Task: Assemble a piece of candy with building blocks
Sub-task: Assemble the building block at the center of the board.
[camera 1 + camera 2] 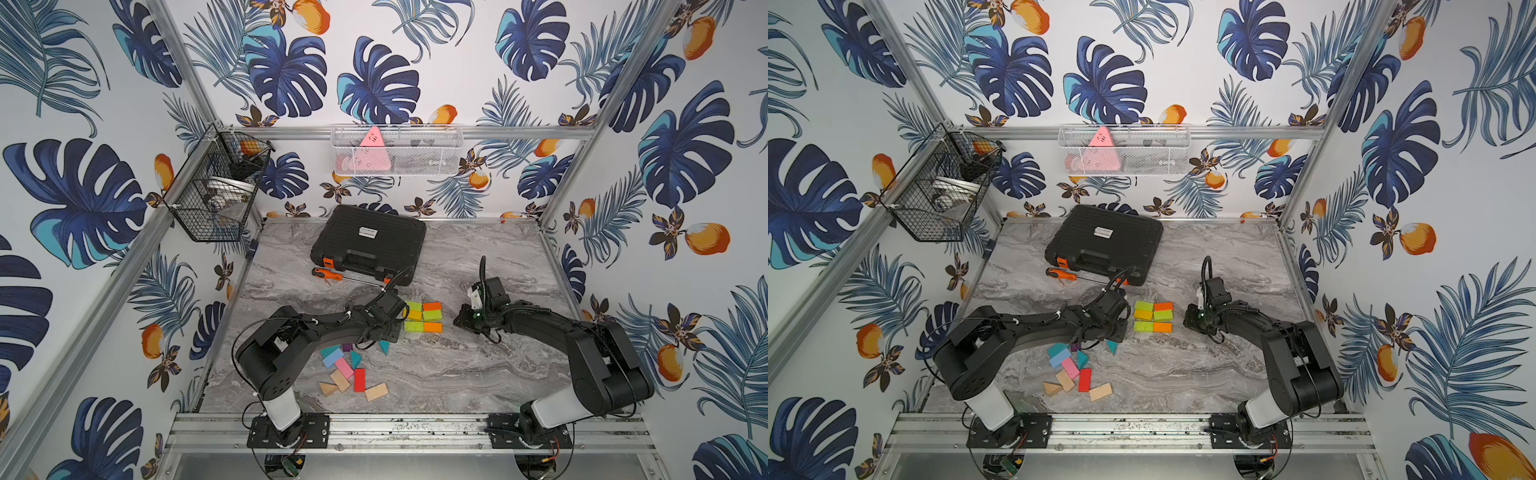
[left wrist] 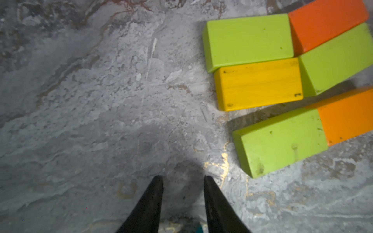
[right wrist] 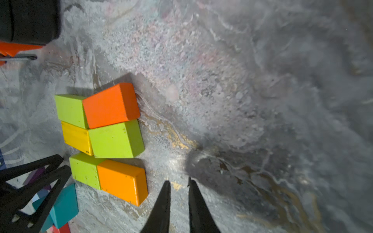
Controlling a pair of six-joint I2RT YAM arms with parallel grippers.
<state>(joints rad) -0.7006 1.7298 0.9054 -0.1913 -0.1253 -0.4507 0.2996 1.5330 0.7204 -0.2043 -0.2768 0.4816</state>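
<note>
Six blocks [image 1: 423,316] form the candy's body on the table [image 1: 478,365], so both part-open, empty tools, left tool [image 2: 182,179] and right tool [image 3: 178,182], flank it, likely for wedges [image 1: 384,346].

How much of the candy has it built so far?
Six blocks already sit in a two-by-three slab, with a small gap before the nearest row. Nothing is in hand: both the left gripper and right gripper are empty. The teal wedges and loose bricks remain unplaced.
</note>
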